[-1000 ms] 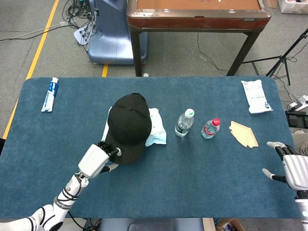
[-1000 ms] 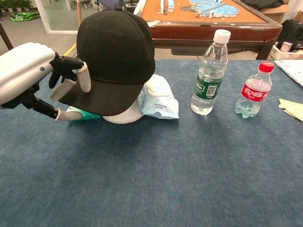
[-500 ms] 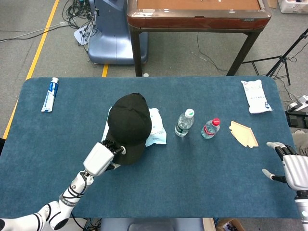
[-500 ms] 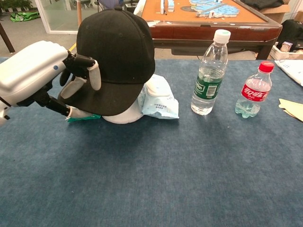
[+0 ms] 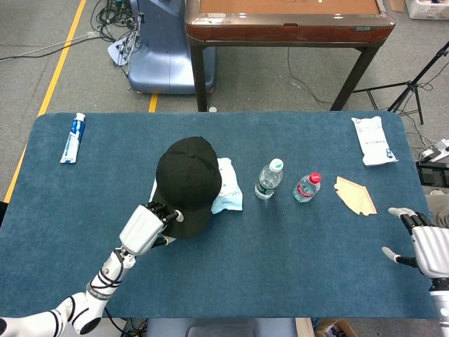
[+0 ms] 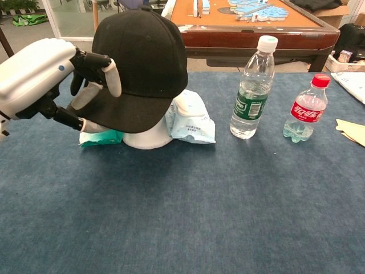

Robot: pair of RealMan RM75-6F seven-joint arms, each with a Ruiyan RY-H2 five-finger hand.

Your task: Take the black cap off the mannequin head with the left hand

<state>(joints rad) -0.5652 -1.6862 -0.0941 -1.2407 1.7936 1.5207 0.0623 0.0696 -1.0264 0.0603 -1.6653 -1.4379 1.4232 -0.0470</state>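
Note:
The black cap (image 5: 186,181) (image 6: 142,60) sits on a white mannequin head (image 6: 149,137), whose base shows under the lifted brim in the chest view. My left hand (image 5: 144,227) (image 6: 48,80) grips the cap's brim from the near left, fingers (image 6: 108,77) over the top edge and thumb beneath. The brim slopes downward, clear of the table. At the near right edge of the table my right hand (image 5: 426,246) hovers with fingers spread, holding nothing.
White wipes packs (image 5: 228,184) (image 6: 191,120) lie beside the head. A clear bottle (image 5: 268,179), a red-capped bottle (image 5: 306,187), a tan paper piece (image 5: 356,195), a white pouch (image 5: 374,140) and a toothpaste tube (image 5: 72,137) lie on the blue table (image 5: 280,260).
My left hand raised the brim slightly, so the cap's front edge has lifted and more of the white head base shows. The right hand stayed still.

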